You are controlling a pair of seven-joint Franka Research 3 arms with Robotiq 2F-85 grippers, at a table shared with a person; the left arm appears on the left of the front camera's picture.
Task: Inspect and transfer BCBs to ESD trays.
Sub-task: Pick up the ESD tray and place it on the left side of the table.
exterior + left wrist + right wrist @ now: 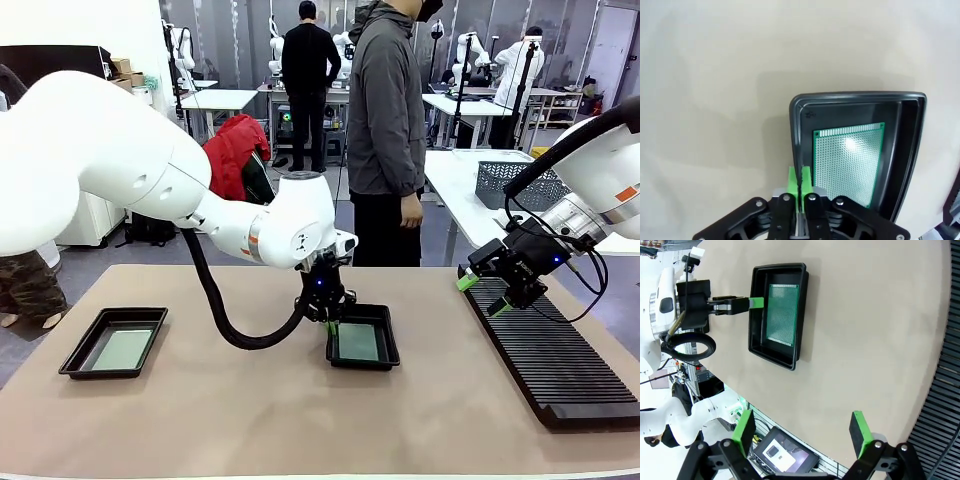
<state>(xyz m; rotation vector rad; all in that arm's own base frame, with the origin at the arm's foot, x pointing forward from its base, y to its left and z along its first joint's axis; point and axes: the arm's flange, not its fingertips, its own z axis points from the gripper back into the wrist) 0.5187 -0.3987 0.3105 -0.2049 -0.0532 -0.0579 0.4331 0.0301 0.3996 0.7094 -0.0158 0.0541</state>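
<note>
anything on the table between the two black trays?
No. Between the left tray and the middle tray, the front view shows bare tan tabletop, crossed only by the left arm's hanging cable.

Left arm sweeps in from its side, elbow high, forearm angling down toward mid-table, wrist pointing straight down. Left gripper [332,327] hangs low there, its green pads [800,184] pressed together with the middle tray's rim between them. Over on the other side, the right arm slopes down from the upper corner, wrist tilted, cable looping beneath. Right gripper [485,295] hovers with jaws spread wide, fingertips [746,429] well apart and empty.
</note>
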